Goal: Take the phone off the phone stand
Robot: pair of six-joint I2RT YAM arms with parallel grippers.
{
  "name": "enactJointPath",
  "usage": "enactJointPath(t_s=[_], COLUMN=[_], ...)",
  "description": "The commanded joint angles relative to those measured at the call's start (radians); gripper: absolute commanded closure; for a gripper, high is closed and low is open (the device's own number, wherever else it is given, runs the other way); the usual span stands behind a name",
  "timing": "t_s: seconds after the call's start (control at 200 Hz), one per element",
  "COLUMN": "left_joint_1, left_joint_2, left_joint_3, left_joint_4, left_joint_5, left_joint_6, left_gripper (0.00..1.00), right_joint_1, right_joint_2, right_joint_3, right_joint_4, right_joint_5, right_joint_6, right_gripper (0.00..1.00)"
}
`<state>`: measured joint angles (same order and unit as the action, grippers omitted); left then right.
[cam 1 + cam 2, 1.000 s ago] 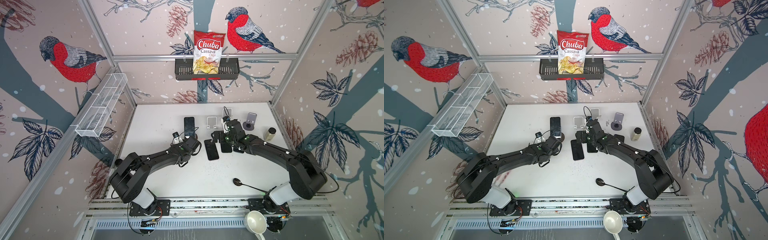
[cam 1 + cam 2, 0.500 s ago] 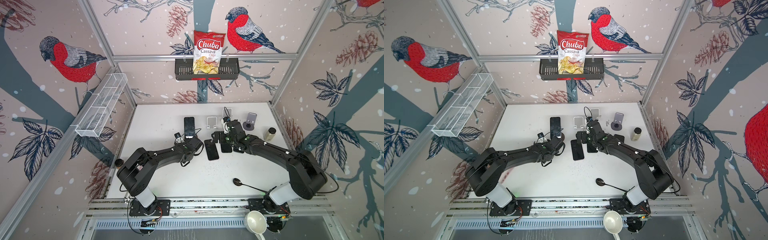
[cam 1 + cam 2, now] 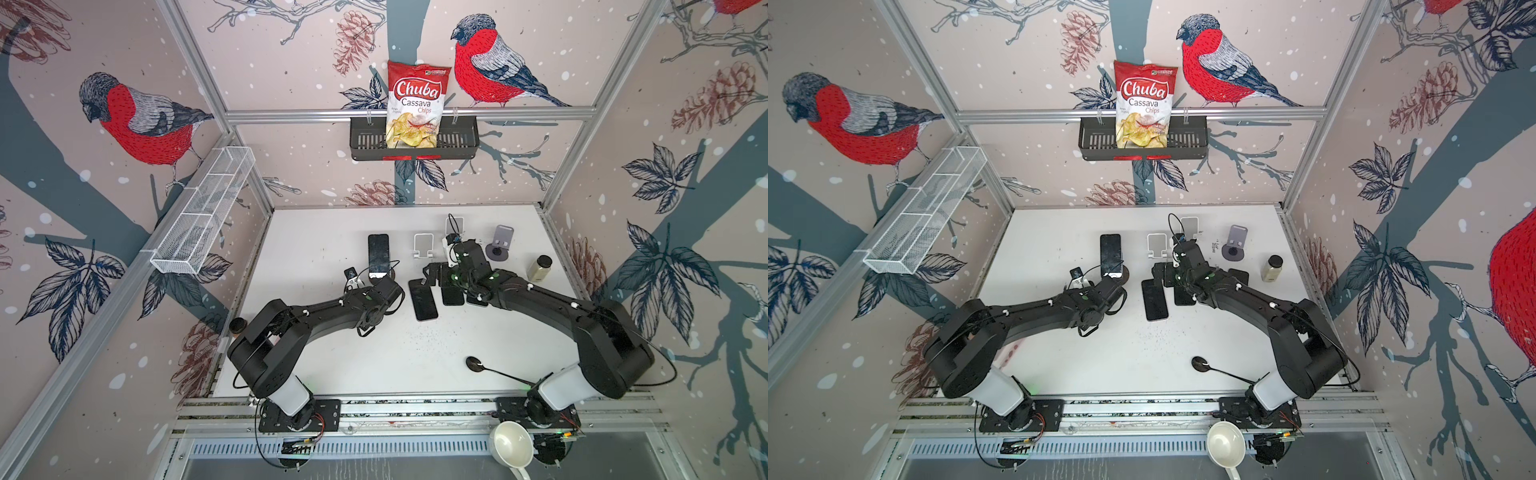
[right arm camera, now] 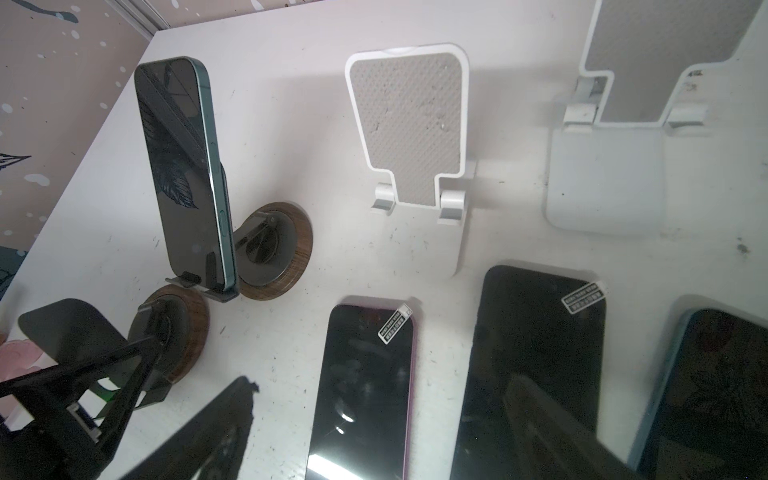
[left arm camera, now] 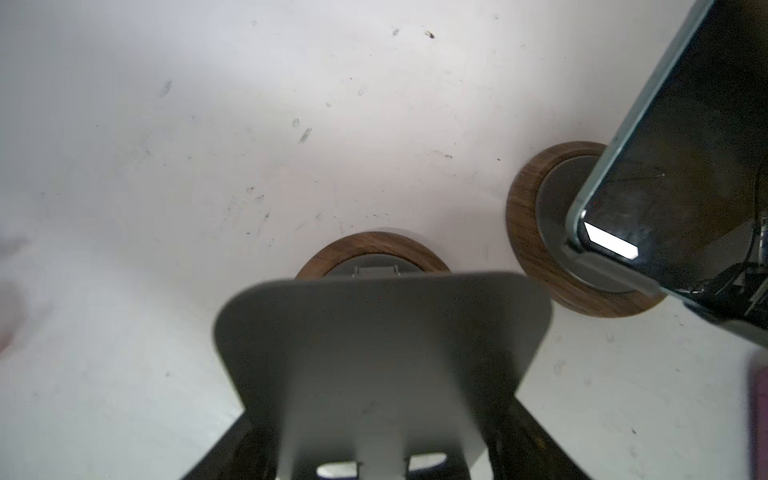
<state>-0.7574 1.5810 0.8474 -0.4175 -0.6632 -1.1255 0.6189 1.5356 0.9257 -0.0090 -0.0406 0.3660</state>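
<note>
Leftmost, our left end effector (image 4: 104, 365) grips narrowly the plate of the empty stand (image 5: 382, 353). Next, the phone (image 4: 183, 174) leans upright in its phone stand (image 4: 299, 253) on the counter (image 3: 332, 232): likely rigid, glassy, slick, so we would pinch its long edges. Rightmost, our right end effector (image 3: 440, 278) gapes wide, holding nothing.

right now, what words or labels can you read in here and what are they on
"Chuba": chip bag in the black basket.
"Cassava Chips": same bag.
Small print atop the bag: too small to read.
Stickers on two lying phones: too blurred to read.
</note>
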Motion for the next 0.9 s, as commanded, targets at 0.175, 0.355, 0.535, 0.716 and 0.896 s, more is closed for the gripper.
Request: enactJointPath(t_s=[0.175, 0.355, 0.535, 0.716, 0.896], left_joint_1=[0.04, 0.143, 0.231, 0.327, 0.408], left_joint_2=[-0.1, -0.182, -0.175, -0.119, -0.042], left_joint_3=[-0.041, -0.105, -0.094, -0.067, -0.016], left_joint_4=[0.051, 0.176, 0.233, 0.302, 0.353], left_joint_5=[-0.077, 0.002, 0.044, 0.127, 0.195], left_joint_6=[0.096, 0.183, 0.279, 0.343, 0.386], left_gripper=[0.44, 0.44, 0.43, 0.42, 0.42], right_joint_1=[-0.001, -0.001, -0.001, 0.0, -0.001], right_joint_2=[0.005, 0.006, 0.008, 0.009, 0.007], right_joint_3=[0.012, 0.015, 0.018, 0.021, 0.028], right_joint_4=[0.017, 0.016, 0.015, 0.012, 0.006], right_joint_5=[-0.01, -0.009, -0.007, -0.007, 0.001], right_joint_6=[-0.002, -0.002, 0.004, 0.005, 0.007], right_gripper=[0.03, 0.03, 0.03, 0.03, 0.03])
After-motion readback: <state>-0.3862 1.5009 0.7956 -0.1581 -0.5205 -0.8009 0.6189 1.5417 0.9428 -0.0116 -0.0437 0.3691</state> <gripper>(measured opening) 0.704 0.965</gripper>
